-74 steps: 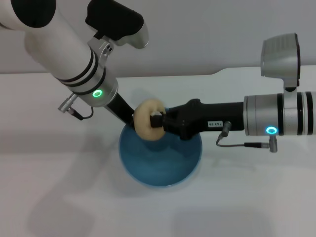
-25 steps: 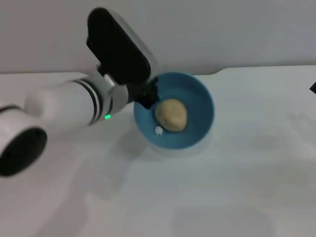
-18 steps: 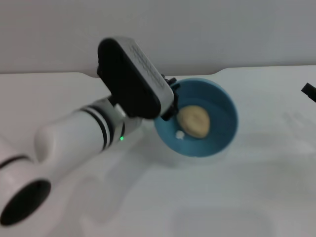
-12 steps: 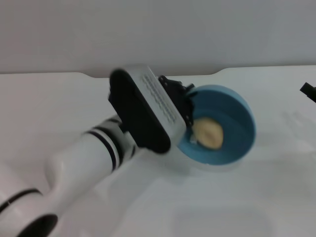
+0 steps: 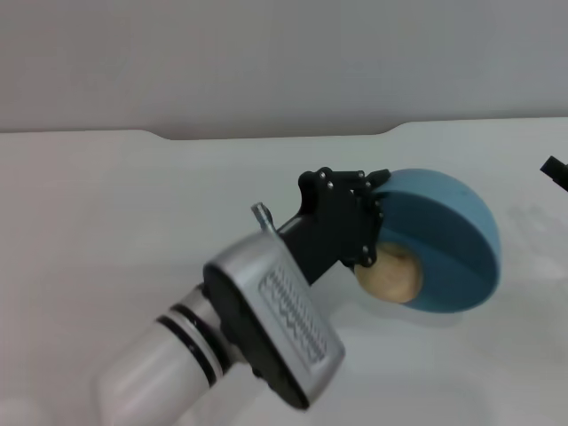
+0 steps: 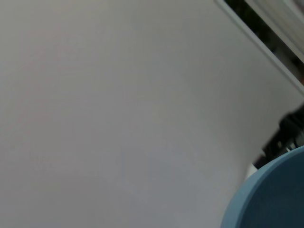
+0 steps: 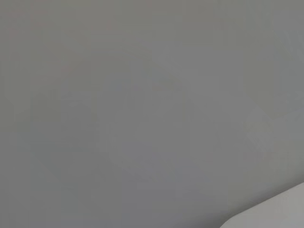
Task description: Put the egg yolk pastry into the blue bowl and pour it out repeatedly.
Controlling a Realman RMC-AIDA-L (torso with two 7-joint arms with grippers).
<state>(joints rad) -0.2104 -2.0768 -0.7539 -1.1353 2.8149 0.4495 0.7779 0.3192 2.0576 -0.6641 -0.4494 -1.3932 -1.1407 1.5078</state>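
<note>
My left gripper (image 5: 371, 222) is shut on the rim of the blue bowl (image 5: 444, 238), holding it tipped steeply on its side just above the table right of centre, its mouth turned down and toward me. The egg yolk pastry (image 5: 389, 272), a pale tan bun, pokes out at the bowl's lowest rim, half under the bowl wall. In the left wrist view only an edge of the blue bowl (image 6: 273, 199) shows. A black tip of my right gripper (image 5: 556, 170) sits at the far right edge, well away from the bowl.
The white table (image 5: 133, 204) spreads to the left and front, with its back edge against a grey wall. My left arm's silver wrist housing (image 5: 275, 328) fills the lower middle. The right wrist view shows only the wall and a corner of the table (image 7: 280, 211).
My left arm swung the bowl rightward and rolled it from mouth-up to steeply tipped. The pastry slid from the bowl's middle to its lowest rim. The right arm left the pastry and withdrew right.
</note>
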